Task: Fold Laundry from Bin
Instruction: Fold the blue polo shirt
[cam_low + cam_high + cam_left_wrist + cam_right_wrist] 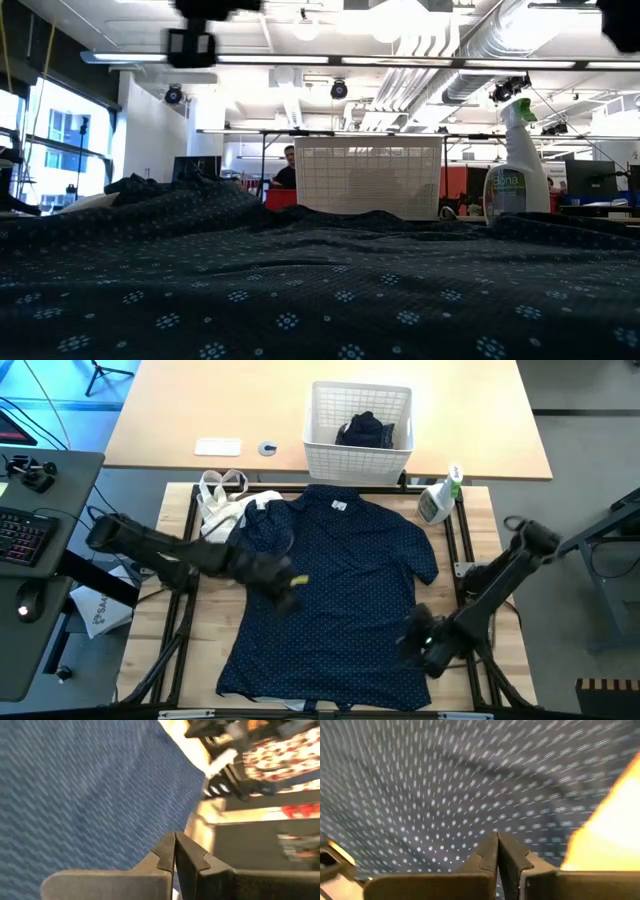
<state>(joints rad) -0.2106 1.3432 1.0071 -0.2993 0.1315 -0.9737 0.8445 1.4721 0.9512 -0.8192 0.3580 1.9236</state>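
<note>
The dotted navy shirt (330, 595) lies spread flat on the worktop (480, 510), so I judge the folding step is starting. Left tool (288, 596) and right tool (413, 637) are both closed, holding nothing — next they must open and pinch an edge. One bin (358, 430) behind holds one dark garment (365, 430).

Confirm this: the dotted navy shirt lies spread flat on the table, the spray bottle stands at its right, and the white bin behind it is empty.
One thing is wrong: the bin is not empty. The high view shows a dark garment lying in it. The rest holds: the dotted navy shirt lies spread on the table, and the spray bottle stands by its right shoulder.
</note>
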